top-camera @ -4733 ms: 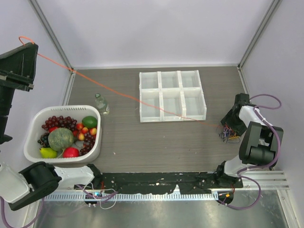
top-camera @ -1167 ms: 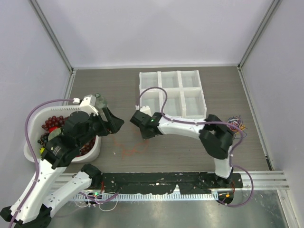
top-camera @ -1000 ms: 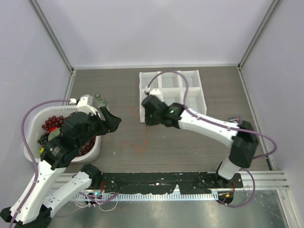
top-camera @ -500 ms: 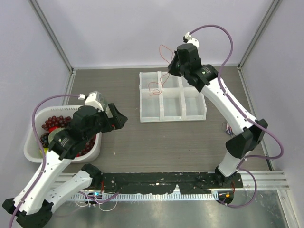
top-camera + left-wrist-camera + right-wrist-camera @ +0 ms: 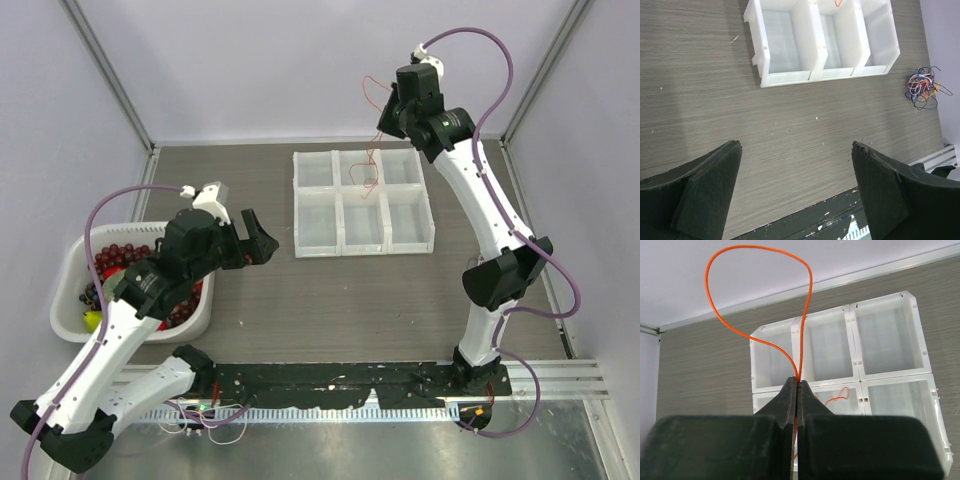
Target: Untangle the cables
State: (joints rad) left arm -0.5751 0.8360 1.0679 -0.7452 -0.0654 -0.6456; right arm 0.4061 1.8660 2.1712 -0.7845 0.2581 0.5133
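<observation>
Top external: my right jaws hang high over the white tray [image 5: 340, 222], with a red-orange cable [image 5: 370, 165] dangling into one compartment. Left wrist: my left jaws gape wide, holding nothing, above the bench [image 5: 715, 100] — the tangled cables [image 5: 921, 87] lie near the tray's right end. Right wrist: right jaws clenched on the cable's loop.

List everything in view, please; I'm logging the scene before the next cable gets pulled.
table: one, grey-brown wood, under everything
tray: one, white, six compartments, far middle of table
basket: one, white, left side of table
fruit: one heap, mostly dark red grapes, in basket
cable tangle: one, mixed colours, on table right of tray
red-orange cable: one, held high over tray
left gripper: one, black, open, above bare table
right gripper: one, black, shut on red-orange cable
</observation>
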